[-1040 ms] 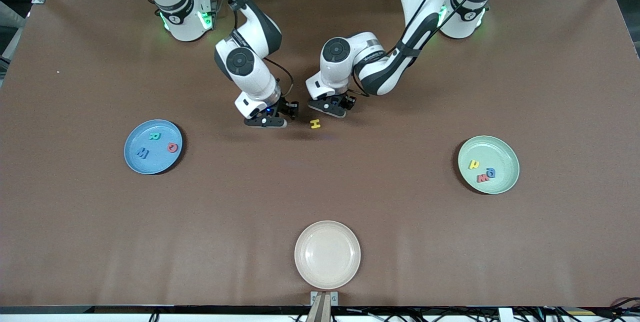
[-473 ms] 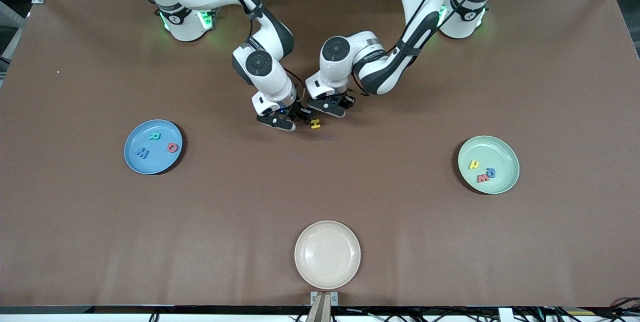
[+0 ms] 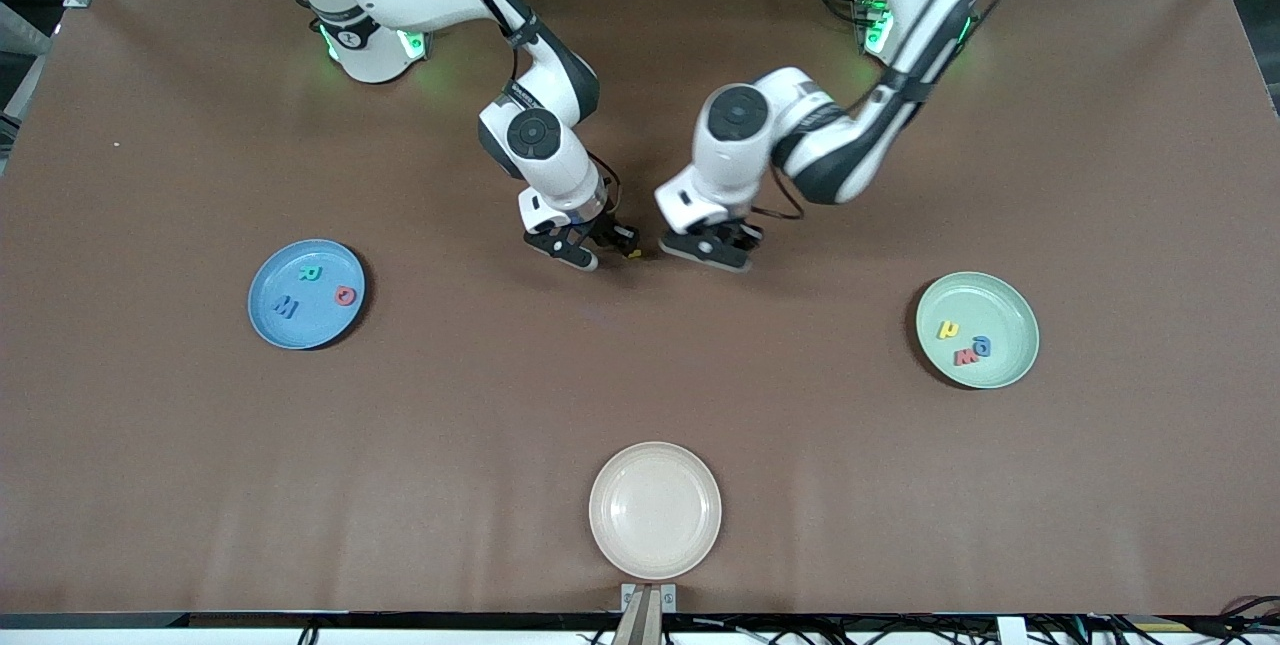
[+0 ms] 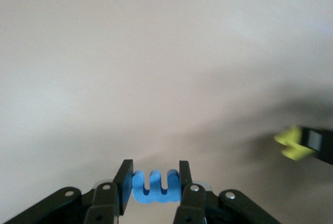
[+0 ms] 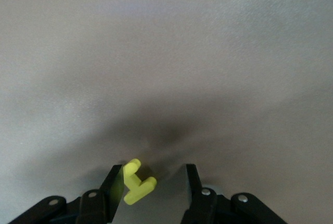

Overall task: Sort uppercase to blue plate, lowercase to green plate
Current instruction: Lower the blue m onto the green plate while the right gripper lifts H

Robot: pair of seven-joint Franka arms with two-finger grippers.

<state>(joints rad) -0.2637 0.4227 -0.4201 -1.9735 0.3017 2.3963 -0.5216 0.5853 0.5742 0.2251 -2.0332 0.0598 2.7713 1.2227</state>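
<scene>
1. Three plates: one blue plate (image 3: pixel 262 310), one green plate (image 3: pixel 1010 310), one cream plate (image 3: pixel 655 510).
2. Eight foam letters: three on the blue plate, three on the green plate, a yellow H (image 5: pixel 136 182) and a blue m-like letter (image 4: pixel 155 186).
3. Two robot arms.

both arms reach in from their bases toward the middle of the tabletop, elbows bent and wrists turned down, so the two grippers hang close together, well in from every edge. the left gripper (image 4: pixel 154 178) has its fingers pressed against both sides of a small blue foam letter (image 4: pixel 154 186). the right gripper (image 5: pixel 155 182) stands with its fingers apart around a yellow letter (image 5: pixel 135 181), one finger touching it.
</scene>
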